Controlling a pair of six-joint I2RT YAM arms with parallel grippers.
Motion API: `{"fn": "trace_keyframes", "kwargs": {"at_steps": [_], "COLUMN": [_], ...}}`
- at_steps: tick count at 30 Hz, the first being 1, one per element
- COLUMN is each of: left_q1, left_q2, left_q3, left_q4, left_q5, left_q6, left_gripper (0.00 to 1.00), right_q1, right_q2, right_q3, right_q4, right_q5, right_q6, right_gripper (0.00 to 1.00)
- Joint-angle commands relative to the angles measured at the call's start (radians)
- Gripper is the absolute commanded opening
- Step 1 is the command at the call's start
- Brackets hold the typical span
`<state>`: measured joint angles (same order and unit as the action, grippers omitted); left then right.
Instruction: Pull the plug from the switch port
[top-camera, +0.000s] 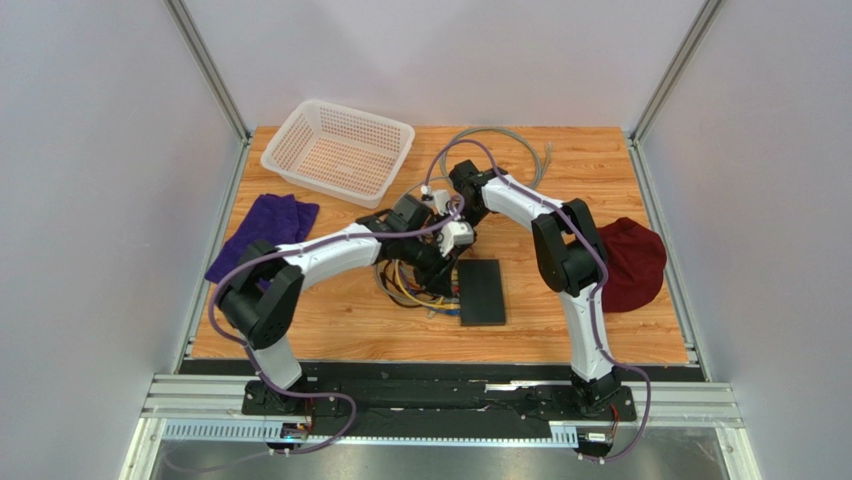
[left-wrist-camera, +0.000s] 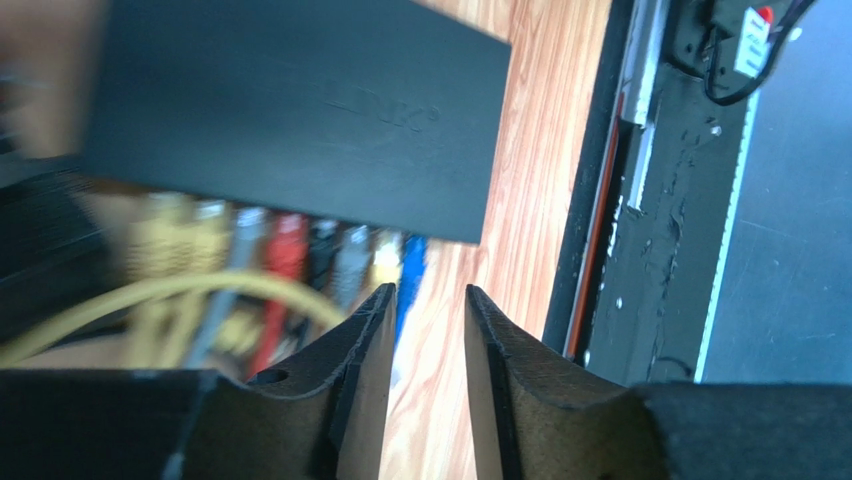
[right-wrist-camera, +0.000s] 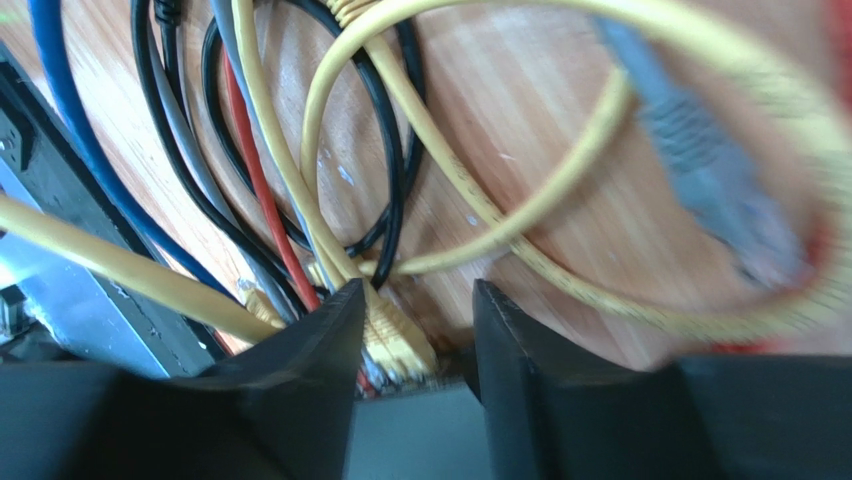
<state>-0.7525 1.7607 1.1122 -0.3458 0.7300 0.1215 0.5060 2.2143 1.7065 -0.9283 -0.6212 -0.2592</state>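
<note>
Ahead of left pincer (left-wrist-camera: 430, 292), switch (left-wrist-camera: 300, 110)

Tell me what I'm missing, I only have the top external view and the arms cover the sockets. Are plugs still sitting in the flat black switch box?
Observer: Yes. The left wrist view shows a row of coloured plugs along one long edge of the flat matte black switch, with a blue plug last, by the corner.
Operator: Is the left hand gripping any?
Observer: No. The left hand is open, with wooden tabletop and the end of the blue plug showing between its fingers.
Operator: And the right hand?
Observer: The right hand is open, with a yellow plug between its fingers and a gap on one side.
</note>
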Motion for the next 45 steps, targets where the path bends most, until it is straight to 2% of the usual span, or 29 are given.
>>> {"fn": "trace_keyframes", "kwargs": {"at_steps": [1, 4, 7, 11, 14, 17, 19, 21, 22, 27, 31, 36, 45], "left_q1": [0.113, 0.214, 0.255, 0.262, 0.266, 0.266, 0.266, 0.262, 0.254, 0.24, 0.226, 0.187, 0.156], "left_q2": [-0.174, -0.228, -0.245, -0.195, -0.075, 0.15, 0.245, 0.319, 0.33, 0.336, 0.332, 0.309, 0.296], "left_q3": [0.1, 0.143, 0.169, 0.211, 0.302, 0.458, 0.574, 0.587, 0.577, 0.526, 0.489, 0.404, 0.37], "left_q4": [-0.199, -0.188, -0.073, 0.074, 0.128, 0.101, 0.035, 0.065, 0.07, 0.038, -0.042, -0.048, -0.128], "left_q5": [0.081, 0.098, 0.075, -0.029, -0.052, 0.017, 0.058, 0.101, 0.101, 0.108, 0.112, 0.109, 0.065], "left_q6": [0.23, 0.218, 0.095, -0.064, -0.162, -0.229, -0.261, -0.276, -0.263, -0.217, -0.154, -0.125, -0.039], "left_gripper": [0.42, 0.43, 0.43, 0.44, 0.44, 0.41, 0.39, 0.38, 0.38, 0.38, 0.38, 0.37, 0.36], "right_q1": [-0.033, -0.041, -0.04, -0.047, -0.078, -0.156, -0.182, -0.182, -0.181, -0.156, -0.152, -0.15, -0.146], "right_q2": [-0.103, -0.148, -0.238, -0.39, -0.511, -0.693, -0.763, -0.824, -0.828, -0.74, -0.726, -0.66, -0.604], "right_q3": [0.12, 0.133, 0.072, -0.051, -0.134, -0.217, -0.318, -0.395, -0.45, -0.488, -0.593, -0.593, -0.64], "right_q4": [-0.053, -0.092, -0.092, -0.043, -0.041, -0.003, 0.114, 0.208, 0.277, 0.301, 0.408, 0.417, 0.439], "right_q5": [0.067, 0.162, 0.245, 0.345, 0.336, 0.232, 0.209, 0.134, 0.102, 0.055, 0.025, 0.024, 0.012], "right_q6": [0.018, 0.047, 0.093, 0.127, 0.141, 0.188, 0.213, 0.212, 0.216, 0.291, 0.313, 0.287, 0.264], "right_gripper": [0.52, 0.57, 0.59, 0.61, 0.58, 0.54, 0.54, 0.52, 0.52, 0.42, 0.34, 0.31, 0.27]}}
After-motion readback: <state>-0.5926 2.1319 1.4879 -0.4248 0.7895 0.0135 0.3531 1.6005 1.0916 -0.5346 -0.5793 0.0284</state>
